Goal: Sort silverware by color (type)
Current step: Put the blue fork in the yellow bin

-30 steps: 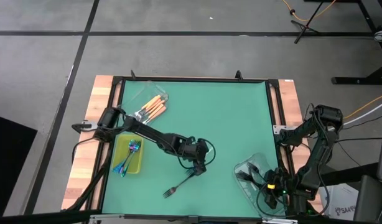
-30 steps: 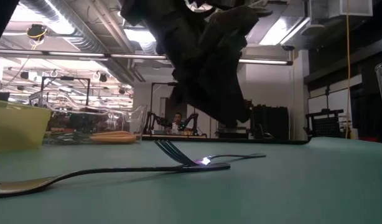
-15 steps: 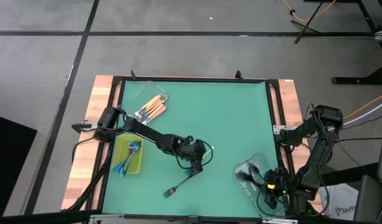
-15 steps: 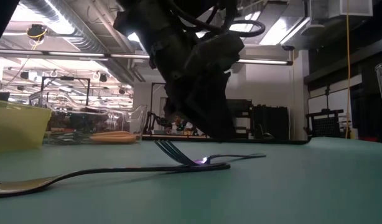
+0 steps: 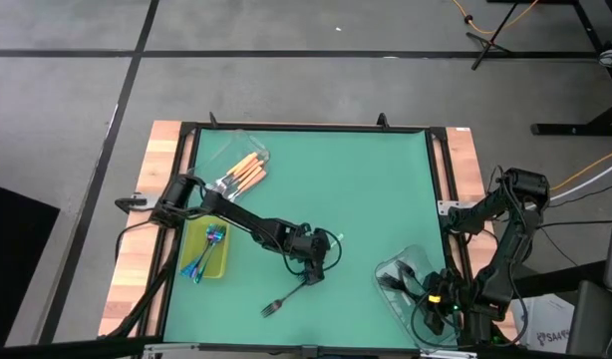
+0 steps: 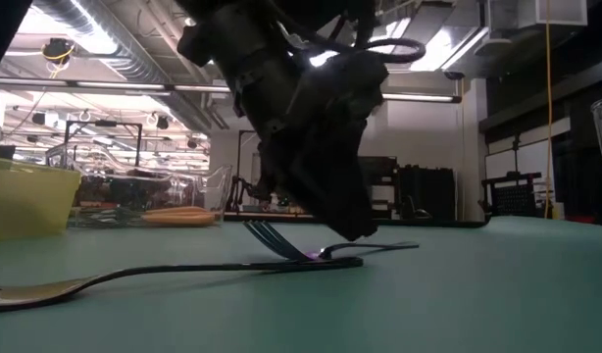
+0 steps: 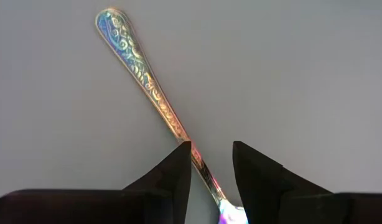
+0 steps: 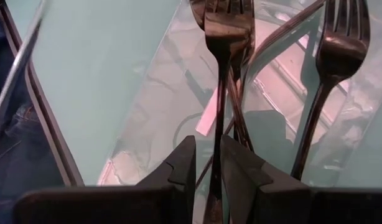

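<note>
- Near the middle of the green mat, the left gripper (image 5: 311, 267) hangs low over an iridescent fork (image 7: 155, 99), fingers (image 7: 172, 174) slightly parted astride its handle, not clamped.
- At the mat's right edge, the right gripper (image 8: 206, 163) is nearly closed on a dark fork (image 8: 223, 59) in the clear tub (image 5: 401, 282).
- The low view shows two crossed forks; one dark fork (image 5: 283, 298) lies loose.
</note>
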You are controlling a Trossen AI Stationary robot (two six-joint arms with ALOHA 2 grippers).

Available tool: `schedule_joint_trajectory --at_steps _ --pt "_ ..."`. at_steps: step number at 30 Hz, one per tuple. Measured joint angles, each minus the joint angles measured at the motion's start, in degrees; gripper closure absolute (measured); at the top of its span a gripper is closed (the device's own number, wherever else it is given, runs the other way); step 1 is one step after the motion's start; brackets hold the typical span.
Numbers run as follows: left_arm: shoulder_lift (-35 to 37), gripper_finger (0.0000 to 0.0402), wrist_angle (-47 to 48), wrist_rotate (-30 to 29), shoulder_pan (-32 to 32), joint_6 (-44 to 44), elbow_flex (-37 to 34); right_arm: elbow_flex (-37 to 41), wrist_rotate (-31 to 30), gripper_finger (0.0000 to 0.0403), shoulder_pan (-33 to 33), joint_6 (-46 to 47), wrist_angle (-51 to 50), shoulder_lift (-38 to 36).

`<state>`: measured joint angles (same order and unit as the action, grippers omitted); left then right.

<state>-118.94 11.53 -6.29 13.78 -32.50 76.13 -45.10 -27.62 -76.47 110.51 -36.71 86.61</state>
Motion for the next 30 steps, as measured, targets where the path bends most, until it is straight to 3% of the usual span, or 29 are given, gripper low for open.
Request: schedule_joint_trajectory --at_steps 7,13,30 --pt "-0.1 0.0290 -0.3 0.4 0.0 -1.7 0.0 0.0 0.2 0.0339 0.0 0.1 -0.7 0.0" --pt "-2.1 0.0290 -1.9 5.8 -0.5 -6.1 0.2 0.0 0.2 0.0339 0.0 0.1 -0.7 0.0" --pt "-2.1 0.0298 -0.8 6.4 -0.9 -2.2 0.2 0.0 0.1 0.0339 0.0 0.1 -0.7 0.0"
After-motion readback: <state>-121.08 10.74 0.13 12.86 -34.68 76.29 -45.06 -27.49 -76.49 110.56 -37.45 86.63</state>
